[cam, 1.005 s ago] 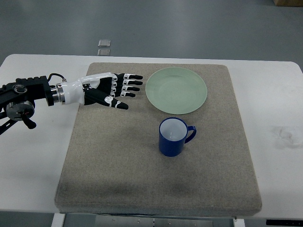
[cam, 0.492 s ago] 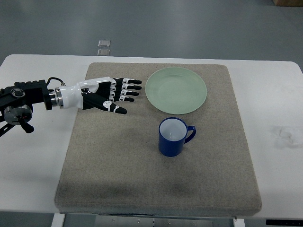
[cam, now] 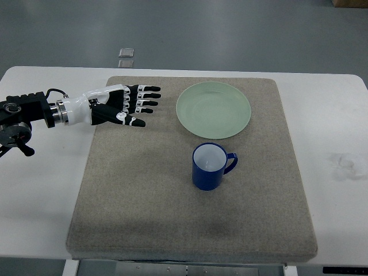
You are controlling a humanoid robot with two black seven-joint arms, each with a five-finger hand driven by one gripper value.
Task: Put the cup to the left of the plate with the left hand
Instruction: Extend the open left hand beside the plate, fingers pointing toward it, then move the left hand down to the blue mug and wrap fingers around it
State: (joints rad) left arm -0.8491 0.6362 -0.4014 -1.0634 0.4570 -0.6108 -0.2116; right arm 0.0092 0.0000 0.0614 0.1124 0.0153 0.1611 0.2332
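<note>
A blue cup (cam: pixel 210 167) with a white inside stands upright on the grey mat (cam: pixel 144 195), its handle pointing right. It sits just below the pale green plate (cam: pixel 213 109), which lies at the mat's far middle. My left hand (cam: pixel 129 105) hovers over the mat's far left corner, fingers spread and holding nothing, well to the upper left of the cup. Its arm reaches in from the left edge. No right arm shows.
The mat covers most of a white table (cam: pixel 339 126). Two small pale squares (cam: pixel 126 57) lie on the floor beyond the table's far edge. A faint smudge (cam: pixel 344 163) marks the table at the right.
My left hand has drawn back to the left and slightly away from the plate, still open. Cup and plate have not moved.
</note>
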